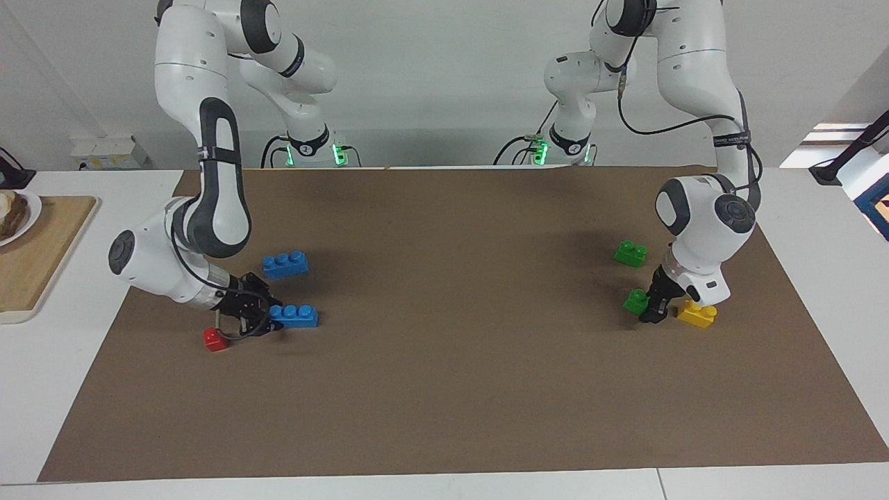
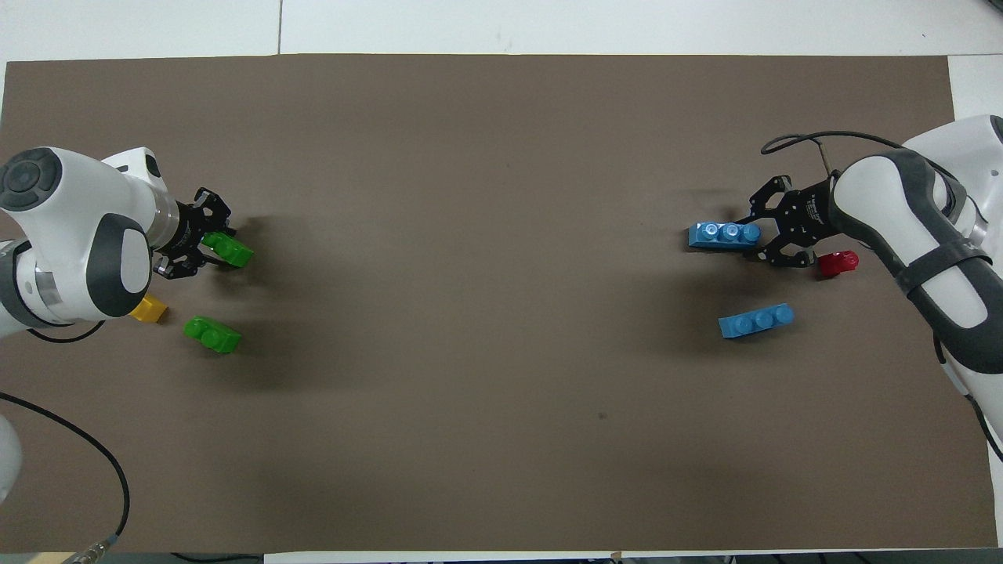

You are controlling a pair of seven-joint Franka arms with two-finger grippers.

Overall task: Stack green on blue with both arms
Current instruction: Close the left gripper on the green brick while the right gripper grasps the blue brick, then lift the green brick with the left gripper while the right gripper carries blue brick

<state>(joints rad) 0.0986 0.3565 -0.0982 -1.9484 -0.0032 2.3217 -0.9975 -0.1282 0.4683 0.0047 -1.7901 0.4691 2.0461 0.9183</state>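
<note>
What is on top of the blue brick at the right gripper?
Nothing is stacked on that blue brick: its three studs show bare. The right gripper closes around one end, hiding it. Its underside cannot be seen.

High facing camera and steep overhead camera share the brown mat.

Open mat between brick clusters

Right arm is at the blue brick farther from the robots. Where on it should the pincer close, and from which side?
Close on the end of the farther blue brick that faces the right pincer, pinching its flat long sides below the three studs. Come in low from the red brick's end, along the brick's length: it lies flat, and that end looks unobstructed.
</note>
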